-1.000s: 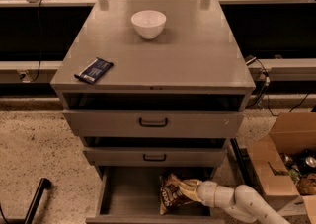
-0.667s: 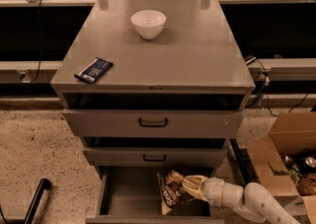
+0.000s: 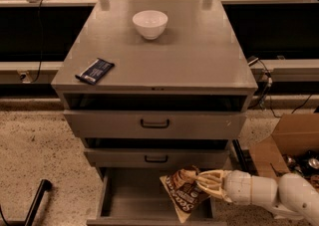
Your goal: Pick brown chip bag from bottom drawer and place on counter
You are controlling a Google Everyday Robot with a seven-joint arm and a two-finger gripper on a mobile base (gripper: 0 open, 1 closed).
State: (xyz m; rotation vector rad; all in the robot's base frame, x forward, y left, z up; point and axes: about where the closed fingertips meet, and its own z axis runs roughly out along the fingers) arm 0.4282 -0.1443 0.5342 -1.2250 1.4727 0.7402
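Observation:
The brown chip bag is crinkly brown and cream with white lettering. It hangs tilted over the right side of the open bottom drawer. My gripper comes in from the lower right on a white arm and is shut on the bag's upper right edge, holding it above the drawer floor. The counter is the flat grey cabinet top above, well above the gripper.
A white bowl stands at the back middle of the counter. A small dark blue wrapper lies near its front left edge. The two upper drawers are slightly pulled out. A cardboard box sits at the right. A black pole is lower left.
My gripper has lifted the chip bag up from the drawer floor and drawn it a little to the right. The bag now hangs tilted above the drawer.

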